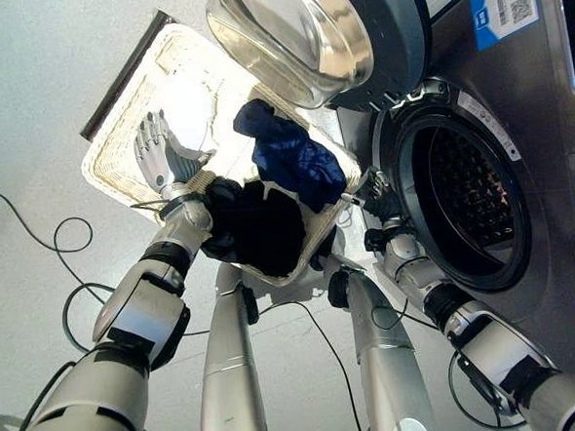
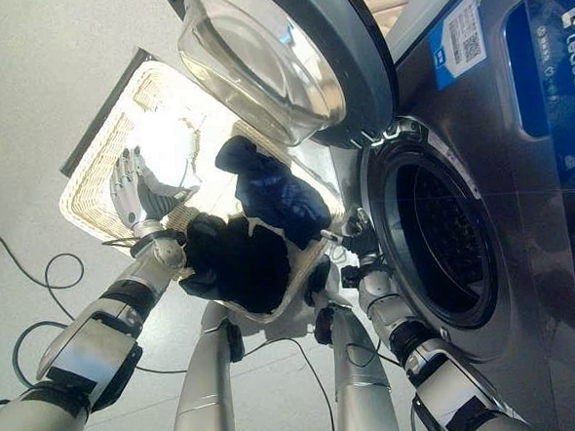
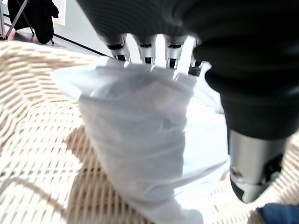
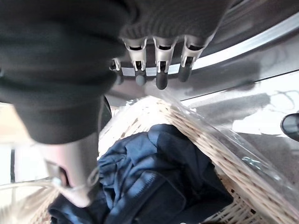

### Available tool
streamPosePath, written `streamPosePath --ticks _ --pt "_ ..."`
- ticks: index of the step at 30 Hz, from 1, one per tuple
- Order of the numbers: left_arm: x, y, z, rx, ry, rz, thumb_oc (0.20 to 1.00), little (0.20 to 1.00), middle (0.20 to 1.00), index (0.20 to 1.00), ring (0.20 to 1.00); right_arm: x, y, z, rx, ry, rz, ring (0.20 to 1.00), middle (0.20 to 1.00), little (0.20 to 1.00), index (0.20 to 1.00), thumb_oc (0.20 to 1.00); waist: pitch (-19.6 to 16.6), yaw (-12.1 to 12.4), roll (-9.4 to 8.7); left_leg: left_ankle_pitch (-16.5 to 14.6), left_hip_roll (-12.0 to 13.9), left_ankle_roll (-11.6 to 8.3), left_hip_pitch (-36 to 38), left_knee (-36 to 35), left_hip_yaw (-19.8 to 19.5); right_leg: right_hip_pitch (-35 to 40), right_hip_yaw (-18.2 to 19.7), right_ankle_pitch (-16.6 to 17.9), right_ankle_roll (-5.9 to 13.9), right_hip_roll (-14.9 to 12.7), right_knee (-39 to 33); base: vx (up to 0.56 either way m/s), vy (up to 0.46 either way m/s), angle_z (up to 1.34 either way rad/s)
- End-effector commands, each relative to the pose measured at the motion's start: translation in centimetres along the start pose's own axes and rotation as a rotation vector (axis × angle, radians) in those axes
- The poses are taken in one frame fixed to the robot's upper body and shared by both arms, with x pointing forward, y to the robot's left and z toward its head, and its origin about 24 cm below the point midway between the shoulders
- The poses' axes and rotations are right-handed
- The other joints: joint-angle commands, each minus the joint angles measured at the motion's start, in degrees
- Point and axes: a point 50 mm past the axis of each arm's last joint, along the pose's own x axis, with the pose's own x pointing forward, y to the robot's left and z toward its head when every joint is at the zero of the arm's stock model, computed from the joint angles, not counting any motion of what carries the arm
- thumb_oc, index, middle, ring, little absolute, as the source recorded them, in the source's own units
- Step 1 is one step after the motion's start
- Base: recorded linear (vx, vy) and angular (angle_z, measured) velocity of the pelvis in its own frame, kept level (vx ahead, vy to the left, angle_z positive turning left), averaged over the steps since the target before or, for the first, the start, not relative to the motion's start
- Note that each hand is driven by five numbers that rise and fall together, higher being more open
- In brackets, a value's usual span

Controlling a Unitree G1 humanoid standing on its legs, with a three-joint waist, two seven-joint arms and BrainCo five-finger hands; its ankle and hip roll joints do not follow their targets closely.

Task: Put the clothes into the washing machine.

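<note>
A pale wicker basket (image 1: 116, 128) sits on the floor beside the washing machine, whose drum (image 1: 467, 190) gapes open. It holds a white cloth (image 1: 193, 109), a dark blue garment (image 1: 294, 156) and a black garment (image 1: 264, 227). My left hand (image 1: 157, 150) lies open inside the basket with straight fingers against the white cloth (image 3: 140, 140). My right hand (image 1: 376, 192) hovers at the basket's rim nearest the drum, fingers relaxed and holding nothing. In the right wrist view the blue garment (image 4: 154, 172) lies just below that hand.
The machine's round glass door (image 1: 306, 34) is swung open and hangs over the basket's far end. The grey machine front (image 1: 545, 112) fills the right side. Pale floor (image 1: 27, 114) lies left of the basket.
</note>
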Motion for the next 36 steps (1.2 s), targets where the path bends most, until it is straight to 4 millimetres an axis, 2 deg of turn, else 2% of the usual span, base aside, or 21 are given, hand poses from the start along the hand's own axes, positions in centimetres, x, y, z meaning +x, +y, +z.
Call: streamPosePath --ticks 1,8,16,22,36 --pt "0.0 0.1 1.0 -0.04 -0.048 0.035 1.0 1.0 1.0 1.0 1.0 -0.4 -1.1 0.2 0.039 -0.035 -0.037 1.0 1.0 1.0 1.0 1.0 -1.3 1.9 0.63 -3.0 -2.3 -3.18 0.5 0.0 4.8 -0.4 0.8 4.4 7.85 1.1 -3.2 0.0 0.0 0.0" --pt "0.4 -0.1 0.6 -0.011 0.02 -0.026 1.0 1.0 1.0 1.0 1.0 0.0 -1.4 0.7 0.037 -0.042 -0.048 1.0 1.0 1.0 1.0 1.0 -1.3 1.7 0.89 -2.8 -2.5 -3.37 -0.5 0.4 4.8 -1.3 1.1 4.7 7.83 1.0 -3.3 0.0 0.0 0.0" --pt "0.4 -1.0 -1.4 0.045 0.213 -0.255 1.0 1.0 1.0 1.0 1.0 0.4 -1.7 1.2 0.037 -0.049 -0.068 1.0 1.0 1.0 1.0 1.0 -1.3 1.1 0.73 -2.2 -2.5 -3.25 -1.6 0.4 5.2 -2.3 1.5 5.1 7.94 1.3 -3.7 0.0 0.0 0.0" --pt "1.1 -0.6 -1.7 0.043 0.301 -0.312 1.0 1.0 1.0 1.0 1.0 0.8 -1.6 1.7 0.043 -0.055 -0.069 1.0 1.0 1.0 1.0 1.0 -1.3 0.8 0.4 -2.0 -2.4 -3.11 -2.1 0.2 5.6 -2.8 1.6 5.5 8.14 1.5 -4.0 0.0 0.0 0.0" --pt "0.3 -0.1 -4.9 0.166 0.594 -0.418 1.0 1.0 1.0 1.0 1.0 0.8 -0.7 2.6 0.088 -0.1 -0.079 1.0 1.0 1.0 1.0 1.0 -1.3 -0.2 -0.74 -1.4 -2.1 -2.91 -5.0 0.2 6.0 -5.3 2.0 6.7 8.38 2.1 -5.2 0.0 0.0 0.0"
